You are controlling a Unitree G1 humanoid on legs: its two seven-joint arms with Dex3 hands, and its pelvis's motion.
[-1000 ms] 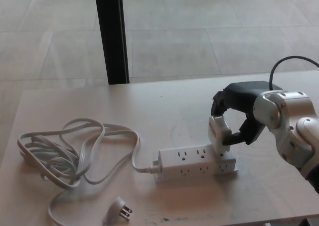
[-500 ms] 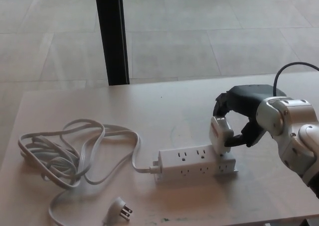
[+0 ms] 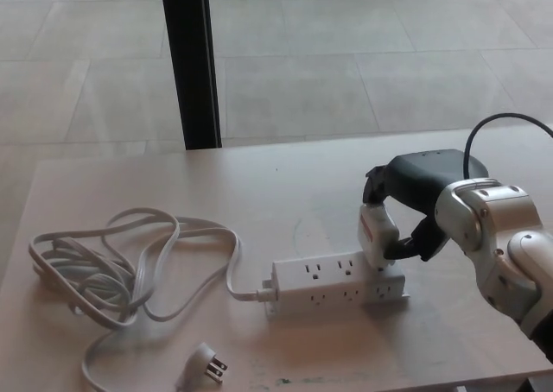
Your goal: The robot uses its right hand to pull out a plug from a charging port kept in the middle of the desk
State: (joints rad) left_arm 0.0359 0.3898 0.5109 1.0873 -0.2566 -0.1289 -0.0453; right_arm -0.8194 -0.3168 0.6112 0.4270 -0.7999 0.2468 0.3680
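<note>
The landmark for all positions below is the power strip (image 3: 337, 281), a white multi-outlet block lying flat near the middle of the desk (image 3: 285, 193), long axis running left to right.

Nearest the camera, in front of the strip and to its left, the strip's own wall plug (image 3: 204, 366) lies loose on the desk, prongs exposed — the strip is therefore unpowered. From the strip's left end the cord (image 3: 121, 262) leaves and gathers in slack loops well to the left. The slack puts no visible tension on the strip, so little but its own weight resists a pull.

At the strip's right end stands the task's plug (image 3: 377, 238), a white block-shaped adapter with a faint reddish label. It sits upright, its base at the top row of outlets; whether its prongs have begun to leave the socket cannot be resolved.

The right hand (image 3: 406, 206) reaches in from the right of the strip and is clamped on the plug: dark fingers arch over its top and far side, with the thumb against the side facing the wrist. This opposed grip suits a straight upward extraction. The left hand does not appear.

Assessment: the grasp step appears complete and the pull is in hand. Risk — the unanchored strip may lift with the plug.

Beyond the strip, the far desk edge meets a dark vertical post (image 3: 188, 62) and a tiled floor (image 3: 363, 55).
</note>
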